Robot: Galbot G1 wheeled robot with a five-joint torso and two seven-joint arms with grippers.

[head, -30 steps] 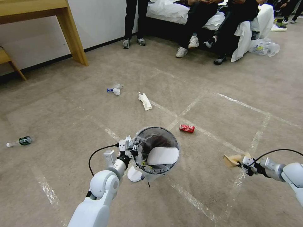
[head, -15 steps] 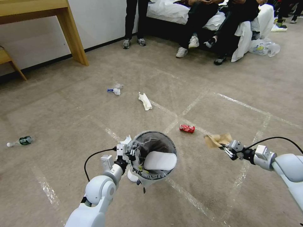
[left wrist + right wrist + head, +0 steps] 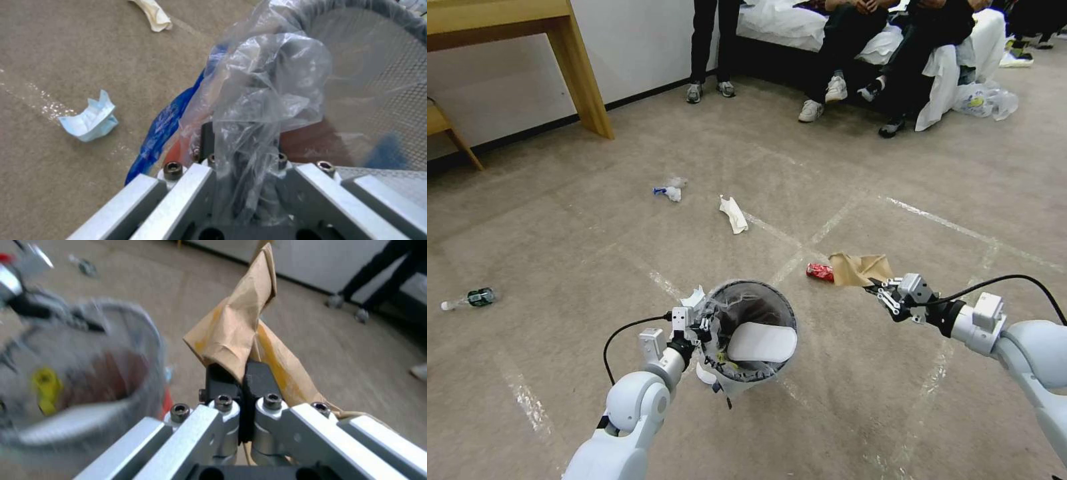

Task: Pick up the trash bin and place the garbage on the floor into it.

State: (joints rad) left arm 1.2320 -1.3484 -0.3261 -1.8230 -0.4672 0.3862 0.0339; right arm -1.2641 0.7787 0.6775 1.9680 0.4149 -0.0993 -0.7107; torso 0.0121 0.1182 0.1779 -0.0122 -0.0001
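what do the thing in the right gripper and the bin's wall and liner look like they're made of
The right gripper is shut on a brown bag: matte kraft paper by its look, with sharp creases and folds. The trash bin, held at its rim by the left gripper, seems to have a fine mesh wall, probably metal. Its liner is thin clear plastic, glossy and wrinkled.

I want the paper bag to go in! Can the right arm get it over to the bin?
Probably yes. The right gripper is shut on the paper bag, up off the floor. The left gripper holds the bin by its rim, mouth open; a white slipper and other trash lie inside.
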